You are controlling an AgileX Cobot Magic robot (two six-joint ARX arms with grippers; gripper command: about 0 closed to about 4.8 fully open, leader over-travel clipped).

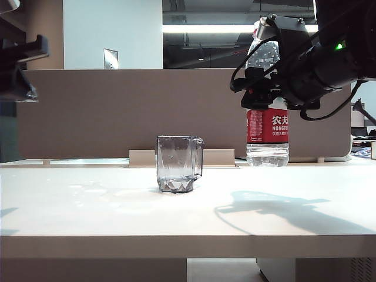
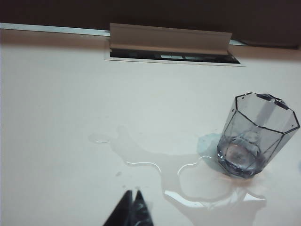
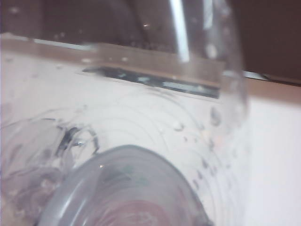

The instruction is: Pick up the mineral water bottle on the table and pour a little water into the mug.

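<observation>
Mineral water bottle (image 1: 267, 132) upright, neck up, gripped by right fingers (image 1: 258, 94), mug (image 1: 178, 163) upright, left fingers (image 2: 132, 197) clenched.

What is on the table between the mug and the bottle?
Nothing: the exterior view shows bare table between the mug and the mineral water bottle.

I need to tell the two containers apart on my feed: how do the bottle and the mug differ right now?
The bottle is tall, about twice the height of the short mug. The bottle carries a red label; the mug is plain smoky grey and faceted, with a handle. The bottle is held up above the table's right side by the right gripper; the mug stands free mid-table beside a puddle. Both are transparent and upright.
</observation>
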